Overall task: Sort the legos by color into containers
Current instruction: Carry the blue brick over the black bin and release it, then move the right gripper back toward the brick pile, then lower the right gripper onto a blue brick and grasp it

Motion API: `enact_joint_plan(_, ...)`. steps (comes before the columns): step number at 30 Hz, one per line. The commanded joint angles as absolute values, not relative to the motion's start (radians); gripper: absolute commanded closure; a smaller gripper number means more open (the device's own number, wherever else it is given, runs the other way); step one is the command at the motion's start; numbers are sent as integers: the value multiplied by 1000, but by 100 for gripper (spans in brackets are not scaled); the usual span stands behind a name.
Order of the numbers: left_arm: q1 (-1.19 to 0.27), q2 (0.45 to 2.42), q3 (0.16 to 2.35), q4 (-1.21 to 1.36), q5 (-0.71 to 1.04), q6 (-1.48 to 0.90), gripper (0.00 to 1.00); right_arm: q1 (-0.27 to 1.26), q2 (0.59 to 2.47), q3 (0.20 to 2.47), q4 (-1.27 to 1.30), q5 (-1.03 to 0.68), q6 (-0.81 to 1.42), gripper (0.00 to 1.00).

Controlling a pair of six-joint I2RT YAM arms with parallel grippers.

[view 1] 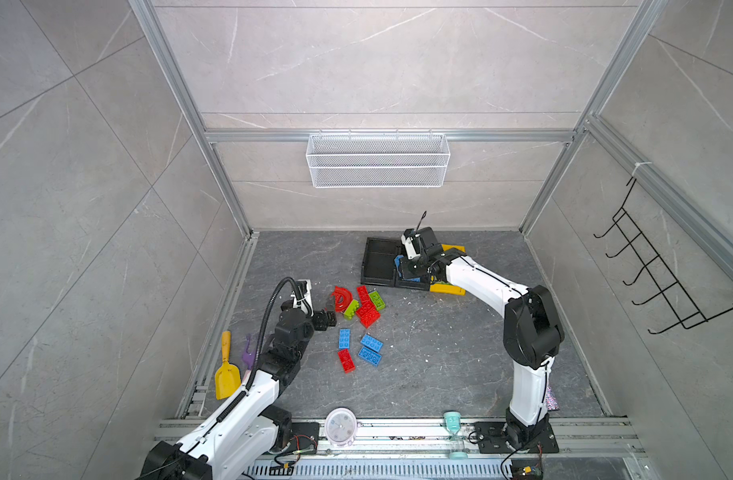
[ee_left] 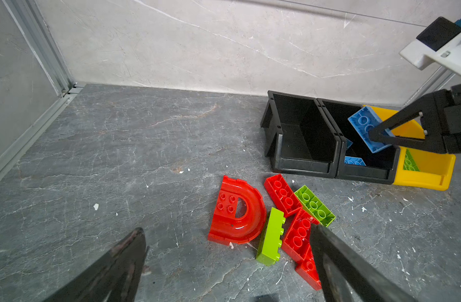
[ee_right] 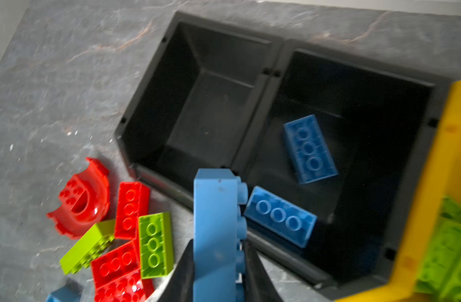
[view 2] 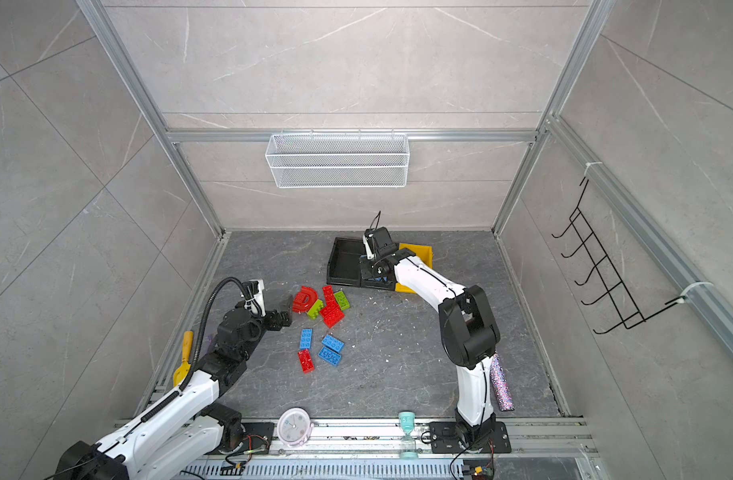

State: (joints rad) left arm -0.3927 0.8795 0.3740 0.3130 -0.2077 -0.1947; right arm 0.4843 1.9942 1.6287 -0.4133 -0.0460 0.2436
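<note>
**Status.** The right pincer (ee_right: 219, 245) is clamped on a blue brick (ee_right: 213, 209), held above the middle black bin (ee_right: 360, 65). The left pincer (ee_left: 226, 231) stands fully open and holds nothing. It sits low over the counter (ee_left: 119, 157) at the red arch (ee_left: 250, 209) and its pile.

**Hazards.** In the right wrist view the brick lines up with the wall shared with the empty black bin (ee_right: 224, 49). If I release here, I judge it could strike that wall and fall into the wrong bin or onto the counter. A careless advance of the left pincer could scatter the pile.

**Views.** The right wrist view shows two blue bricks inside the middle bin and green ones in the yellow bin (ee_right: 433, 170). The top views largely hide these behind the arm. Only they show whole three loose blue bricks (view 1: 371, 343) and a red brick (view 1: 346, 360).
</note>
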Motion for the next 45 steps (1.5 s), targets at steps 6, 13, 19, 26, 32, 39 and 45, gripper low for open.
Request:
enact_joint_plan(6,-391,877,411,339,-167,-181,0,417,2143,1789,-429,-85,252,77)
enact_joint_plan(13,-391,885,416,335,-160,-174,0,405,2146,1802,-452,-74,247,62)
enact_joint_plan(19,-390,869,410,335,-161,-178,0,405,2063,1782,-526,-57,169,36)
enact_joint_plan(26,-391,839,398,334,-193,-185,0,491,1802,1506,-463,-197,38,41)
enact_joint_plan(32,-391,841,390,344,-208,-187,0,694,1701,1289,-453,-216,-42,40)
enact_joint_plan(39,-391,847,388,348,-213,-189,0,844,1793,1209,-365,-228,-1,39)
enact_joint_plan(45,-391,850,386,352,-218,-183,0,885,1889,1237,-339,-195,8,39)
